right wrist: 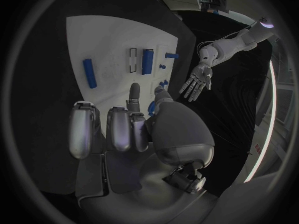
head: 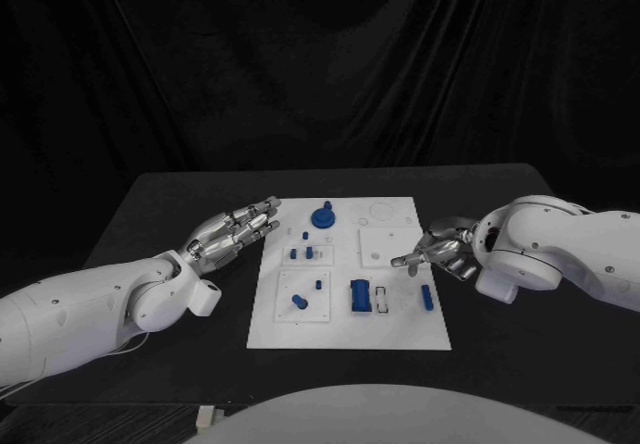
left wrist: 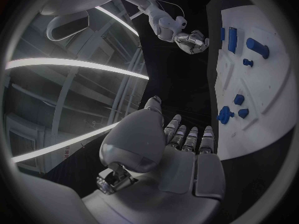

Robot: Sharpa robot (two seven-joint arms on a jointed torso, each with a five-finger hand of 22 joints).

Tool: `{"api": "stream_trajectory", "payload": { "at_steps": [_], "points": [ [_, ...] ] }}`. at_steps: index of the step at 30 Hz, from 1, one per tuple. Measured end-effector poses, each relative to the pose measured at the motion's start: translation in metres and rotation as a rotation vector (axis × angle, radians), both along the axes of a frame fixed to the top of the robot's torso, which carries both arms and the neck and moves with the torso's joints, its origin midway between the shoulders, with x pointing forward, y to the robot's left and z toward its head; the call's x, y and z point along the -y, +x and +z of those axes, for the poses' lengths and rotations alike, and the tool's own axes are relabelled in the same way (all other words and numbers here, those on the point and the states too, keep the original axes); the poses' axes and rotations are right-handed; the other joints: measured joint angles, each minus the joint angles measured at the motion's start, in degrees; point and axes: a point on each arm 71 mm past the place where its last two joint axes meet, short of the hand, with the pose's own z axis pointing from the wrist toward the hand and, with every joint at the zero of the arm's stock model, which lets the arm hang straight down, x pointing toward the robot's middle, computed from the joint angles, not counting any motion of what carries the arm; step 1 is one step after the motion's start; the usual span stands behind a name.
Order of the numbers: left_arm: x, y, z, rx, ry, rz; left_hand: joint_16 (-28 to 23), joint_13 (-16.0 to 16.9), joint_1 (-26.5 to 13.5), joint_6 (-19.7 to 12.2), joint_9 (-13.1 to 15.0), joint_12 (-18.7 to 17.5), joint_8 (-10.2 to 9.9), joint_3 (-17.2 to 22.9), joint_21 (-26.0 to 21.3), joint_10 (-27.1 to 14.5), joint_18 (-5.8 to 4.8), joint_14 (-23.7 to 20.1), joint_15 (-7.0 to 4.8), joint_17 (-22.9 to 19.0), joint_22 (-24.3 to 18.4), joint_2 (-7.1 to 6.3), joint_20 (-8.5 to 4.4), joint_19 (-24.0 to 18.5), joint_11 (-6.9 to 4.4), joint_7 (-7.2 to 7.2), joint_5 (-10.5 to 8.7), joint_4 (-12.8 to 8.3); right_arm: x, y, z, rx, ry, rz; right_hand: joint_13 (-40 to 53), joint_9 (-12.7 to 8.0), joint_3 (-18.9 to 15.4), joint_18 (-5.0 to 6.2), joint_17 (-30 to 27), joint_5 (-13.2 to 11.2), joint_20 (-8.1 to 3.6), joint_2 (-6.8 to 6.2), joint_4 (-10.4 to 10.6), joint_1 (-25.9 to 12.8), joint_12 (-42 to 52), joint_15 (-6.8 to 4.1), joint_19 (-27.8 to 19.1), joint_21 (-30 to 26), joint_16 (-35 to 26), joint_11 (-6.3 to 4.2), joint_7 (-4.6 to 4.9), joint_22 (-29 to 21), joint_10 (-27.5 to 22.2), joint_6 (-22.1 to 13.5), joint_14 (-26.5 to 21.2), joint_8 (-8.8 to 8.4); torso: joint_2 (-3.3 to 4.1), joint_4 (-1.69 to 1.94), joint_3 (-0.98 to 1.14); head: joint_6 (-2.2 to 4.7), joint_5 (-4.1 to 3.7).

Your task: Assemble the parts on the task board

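The white task board (head: 387,328) lies in the middle of the black table. Blue parts sit on it: a round knob (head: 323,217) at the far end, small pegs (head: 311,252), a short cylinder (head: 301,302), a block (head: 360,296) and a thin bar (head: 425,296). My left hand (head: 238,231) hovers beside the board's left edge with its fingers stretched out flat and nothing in it. At the board's right edge, my right hand (head: 437,250) has loosely bent fingers, one fingertip (head: 399,263) reaching over the board. It holds nothing. The right wrist view shows the bar (right wrist: 90,73) and block (right wrist: 147,61) beyond its fingers (right wrist: 118,129).
A narrow rectangular slot (head: 383,300) lies between the block and the bar. A raised square panel and a round outline (head: 383,212) mark the board's far right. Black table (head: 174,199) surrounds the board, with a dark curtain behind.
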Motion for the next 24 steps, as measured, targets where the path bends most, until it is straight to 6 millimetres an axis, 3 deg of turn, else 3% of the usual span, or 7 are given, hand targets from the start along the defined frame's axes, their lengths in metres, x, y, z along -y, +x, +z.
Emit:
{"api": "stream_trajectory", "payload": {
  "at_steps": [2,7,9,14,20,24],
  "points": [
    [0.001,0.000,0.000,0.000,-0.001,-0.002,0.00,0.00,0.00,0.00,0.00,0.00,0.00,0.00,0.00,0.00,0.00,0.00,0.00,-0.01,0.00,0.00,0.00,0.00,0.00,0.00,0.00,0.00,0.004,-0.001,-0.002,0.001,-0.017,0.007,0.00,0.99,-0.16,-0.01,-0.25,-0.03,0.00,0.15,-0.16,0.15,0.00,-0.06,0.00,0.00,0.00,0.01,-0.21,0.00,0.00,-0.21,0.06,0.99,-0.03,0.00,-0.02,0.00,-0.07],
    [0.003,0.001,0.000,0.000,-0.002,-0.005,0.00,0.00,0.00,0.00,0.00,0.00,0.00,0.00,0.00,0.00,0.00,0.00,0.00,-0.02,0.00,0.00,0.00,0.00,0.00,0.00,0.00,0.00,0.015,-0.004,-0.010,0.017,-0.077,0.025,0.00,1.17,-0.16,-0.01,-0.50,-0.03,-0.14,0.23,-0.16,0.23,0.00,-0.06,0.14,0.00,0.00,0.01,-0.33,0.00,0.00,-0.09,0.06,1.06,-0.05,0.00,-0.06,0.00,-0.10],
    [0.003,0.001,0.000,0.000,-0.002,-0.005,0.00,0.00,0.18,-0.07,-0.01,0.00,0.00,0.00,0.00,0.00,0.00,-0.02,0.02,-0.02,0.00,0.00,0.03,0.03,0.00,0.07,0.00,0.00,0.019,-0.006,-0.014,0.023,-0.103,0.031,-0.01,0.33,-0.16,-0.01,-0.78,-0.33,-0.31,0.23,-0.16,0.23,0.00,-0.28,0.09,0.00,0.00,-0.14,-0.83,0.00,-0.06,0.68,0.05,-0.08,-0.02,0.00,-0.06,0.00,0.08],
    [0.003,0.001,0.000,0.000,-0.002,-0.005,0.00,0.00,0.42,-0.21,-0.05,0.00,0.00,0.00,0.00,0.00,0.00,-0.21,0.21,-0.02,0.00,-0.01,0.21,0.21,0.00,0.22,0.00,0.00,0.027,-0.012,-0.024,0.031,-0.153,0.046,-0.01,-2.26,-0.16,0.00,-1.47,-1.19,-0.40,0.51,-0.16,-0.06,0.00,-0.46,0.01,0.00,0.00,-0.40,-0.78,0.00,0.00,3.08,0.05,-3.40,0.03,0.00,-0.03,0.00,0.42],
    [0.001,0.001,-0.001,0.000,0.000,-0.003,0.00,0.00,0.42,-0.34,-0.05,0.00,0.00,0.00,0.00,0.00,0.00,-0.21,0.21,-0.01,0.05,-0.01,0.21,0.21,0.00,0.09,0.00,0.00,0.031,-0.016,-0.028,0.055,-0.194,0.066,-0.01,-3.28,-0.33,-0.01,-1.64,-1.19,-0.39,0.73,0.02,0.08,0.00,-0.46,0.01,0.00,0.00,-0.39,-1.04,0.02,0.00,4.54,0.05,-4.53,0.05,-0.02,-0.03,0.00,0.44],
    [0.002,0.001,-0.001,0.000,-0.001,-0.003,0.00,0.00,0.42,-0.42,-0.05,0.00,0.00,0.00,0.00,0.00,0.00,-0.21,0.21,-0.01,0.06,-0.01,0.21,0.21,0.00,0.01,0.00,0.00,0.031,-0.015,-0.028,0.083,-0.224,0.085,-0.02,-4.65,0.07,-0.01,-2.55,-0.65,-0.39,1.46,-0.70,0.81,0.00,-0.46,0.01,-0.35,-0.32,-0.39,-0.85,0.04,0.00,4.88,0.05,-6.70,0.05,-0.02,-0.02,0.00,0.21]
  ]
}}
